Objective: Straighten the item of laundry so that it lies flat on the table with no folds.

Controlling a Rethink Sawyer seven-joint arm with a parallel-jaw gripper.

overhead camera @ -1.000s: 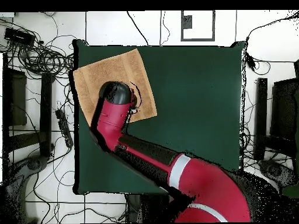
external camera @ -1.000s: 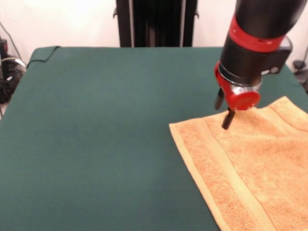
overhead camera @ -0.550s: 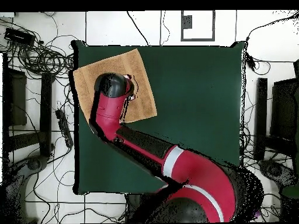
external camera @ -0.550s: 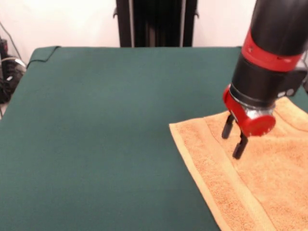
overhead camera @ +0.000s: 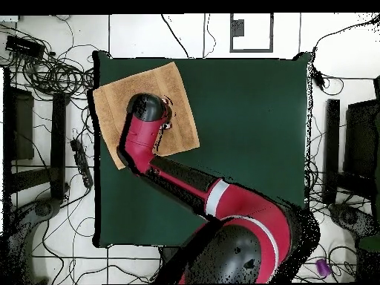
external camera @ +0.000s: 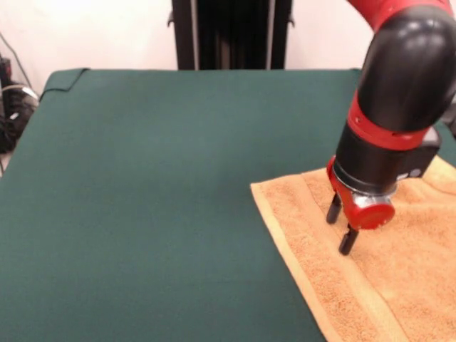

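The item of laundry (external camera: 399,271), an orange-tan towel, lies spread at the right of the table (external camera: 157,199), with a woven band running along its left edge. Its right and near parts run out of the front view. My gripper (external camera: 340,225) stands open just over the towel's left part, with nothing between its two black fingers (external camera: 333,209). The lower fingertip is close to the terry surface; I cannot tell whether it touches. From overhead, the towel (overhead camera: 184,111) sits at a corner of the table (overhead camera: 252,148), and the arm covers its middle.
A black column (external camera: 229,34) rises behind the table's far edge. The green cloth has a turned-up corner (external camera: 65,77) at the far left. Cables (overhead camera: 52,70) and dark racks (overhead camera: 30,141) surround the table on the floor.
The gripper has moved toward the camera and lower over the towel, from its far edge to its left part. The arm's elbow has swung. The towel has not shifted.
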